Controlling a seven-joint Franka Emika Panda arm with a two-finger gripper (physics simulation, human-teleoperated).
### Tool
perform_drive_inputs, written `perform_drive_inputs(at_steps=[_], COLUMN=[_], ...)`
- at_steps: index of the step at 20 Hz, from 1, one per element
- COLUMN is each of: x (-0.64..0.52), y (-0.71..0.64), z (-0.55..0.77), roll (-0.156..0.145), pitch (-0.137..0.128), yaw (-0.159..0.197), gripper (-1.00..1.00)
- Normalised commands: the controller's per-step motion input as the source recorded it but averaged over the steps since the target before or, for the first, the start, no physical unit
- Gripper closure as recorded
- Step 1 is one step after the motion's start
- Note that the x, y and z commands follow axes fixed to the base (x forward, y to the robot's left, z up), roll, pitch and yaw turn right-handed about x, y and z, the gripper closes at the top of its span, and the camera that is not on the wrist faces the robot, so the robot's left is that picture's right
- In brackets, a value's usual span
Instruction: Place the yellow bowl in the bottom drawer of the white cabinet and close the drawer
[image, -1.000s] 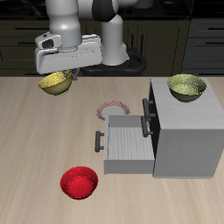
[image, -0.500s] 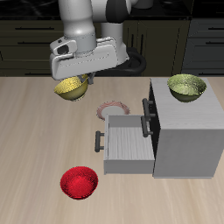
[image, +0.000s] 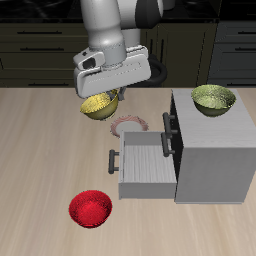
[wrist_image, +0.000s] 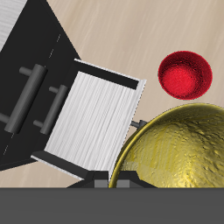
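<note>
No writing was seen. The yellow bowl was held clamped in the pincer, upper centre; its curved outer side was shown by the wrist view, beside the open bottom drawer.

Claw holding yellow bowl aloft, bottom drawer open, white cabinet, red bowl near front edge

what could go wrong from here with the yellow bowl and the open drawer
1. The end effector seems to hold the yellow bowl only by its rim, in the air, not yet over the bottom drawer; it could slip and fall on the table.
2. The drawer tray is shallow and sits under the upper drawers' handles; coming in low, the bowl could hit them or the front panel.
</note>
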Motion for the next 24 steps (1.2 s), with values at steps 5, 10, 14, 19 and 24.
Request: perform_drive_inputs(at_steps=[5,10,14,19,24], x=[0.05,0.04,0.03,0.05,0.03], y=[0.22,0.18,0.11,0.25,0.23], z=[-0.08,-0.08,-0.04,-0.14,-0.24], roll=[0.025,0.026,0.013,0.039,0.04], pitch=[0.014,0.015,0.005,0.018,0.032], yaw=[-0.001,0.007,0.011,0.004,0.01], gripper=[1.0,1.0,1.0,1.0,1.0])
